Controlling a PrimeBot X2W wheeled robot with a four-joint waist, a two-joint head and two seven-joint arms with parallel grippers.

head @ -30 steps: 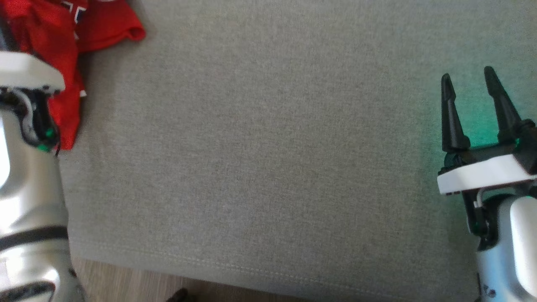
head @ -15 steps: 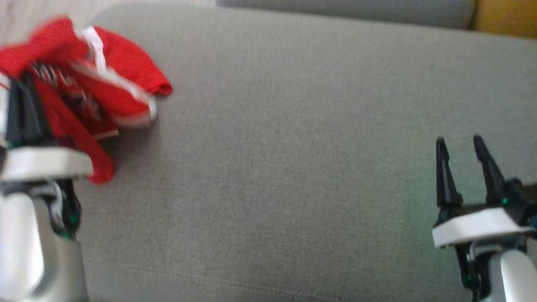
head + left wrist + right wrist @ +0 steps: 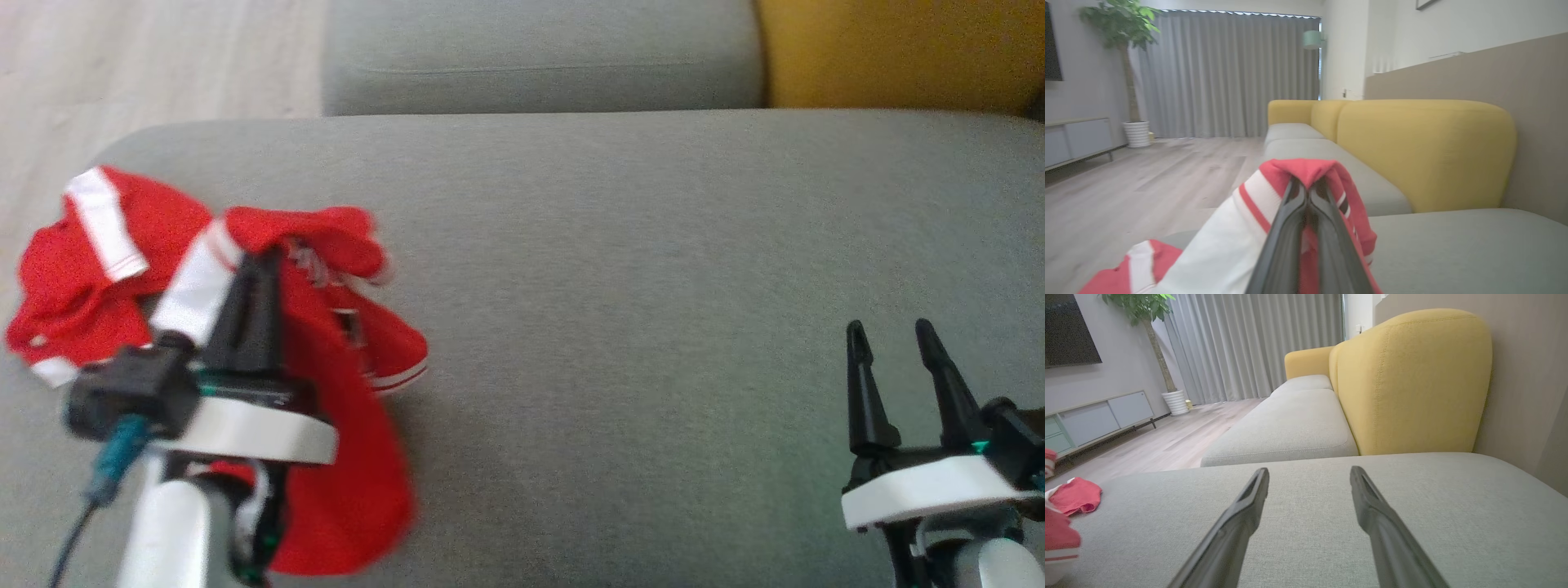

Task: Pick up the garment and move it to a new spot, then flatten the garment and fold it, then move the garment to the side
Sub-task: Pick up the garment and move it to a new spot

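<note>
Red fabric, the garment (image 3: pixel 359 482) hangs pinched in my closed left gripper (image 3: pixel 260 265) at the left end of the grey cushion (image 3: pixel 637 286). I should lift it clear before carrying it centreward; my right gripper (image 3: pixel 889 327) stands open, empty.

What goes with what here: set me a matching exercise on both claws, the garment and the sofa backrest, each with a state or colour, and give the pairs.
Column A
1. left claw
2. right claw
3. garment
4. sofa backrest

Column B
a. yellow
b. shut on fabric
c. red with white stripes
d. open, holding nothing

Pairs: 1-b, 2-d, 3-c, 4-a
</note>
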